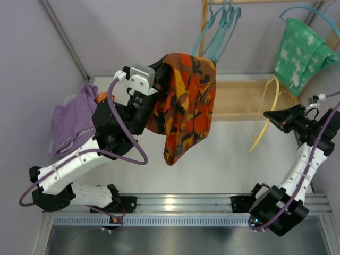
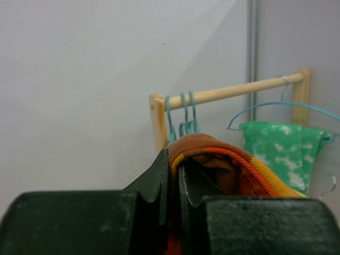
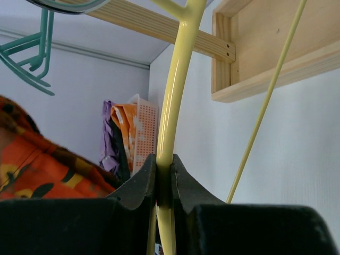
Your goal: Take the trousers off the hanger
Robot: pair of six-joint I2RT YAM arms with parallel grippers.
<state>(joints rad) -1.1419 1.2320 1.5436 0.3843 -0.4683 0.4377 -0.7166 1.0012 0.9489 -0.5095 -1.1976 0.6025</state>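
The orange-red-brown patterned trousers (image 1: pixel 183 101) hang free in mid-air from my left gripper (image 1: pixel 159 74), which is shut on their top fold. In the left wrist view that cloth (image 2: pixel 223 159) is pinched between the jaws of the left gripper (image 2: pixel 174 170). My right gripper (image 1: pixel 272 118) is shut on a bare yellow hanger (image 1: pixel 264 119); its rod (image 3: pixel 178 79) runs up through the right gripper (image 3: pixel 164 175). Green mottled trousers (image 1: pixel 300 53) hang on a blue hanger (image 1: pixel 297 10) at the far right. Purple trousers (image 1: pixel 74 119) lie heaped at the left.
A wooden rail (image 2: pixel 234 91) carries several empty teal hangers (image 1: pixel 220 26). The wooden rack frame (image 1: pixel 239 98) stands at the back. A white perforated basket (image 3: pixel 144 133) holds the purple cloth and an orange-and-white cloth (image 3: pixel 127 127). Grey walls close both sides.
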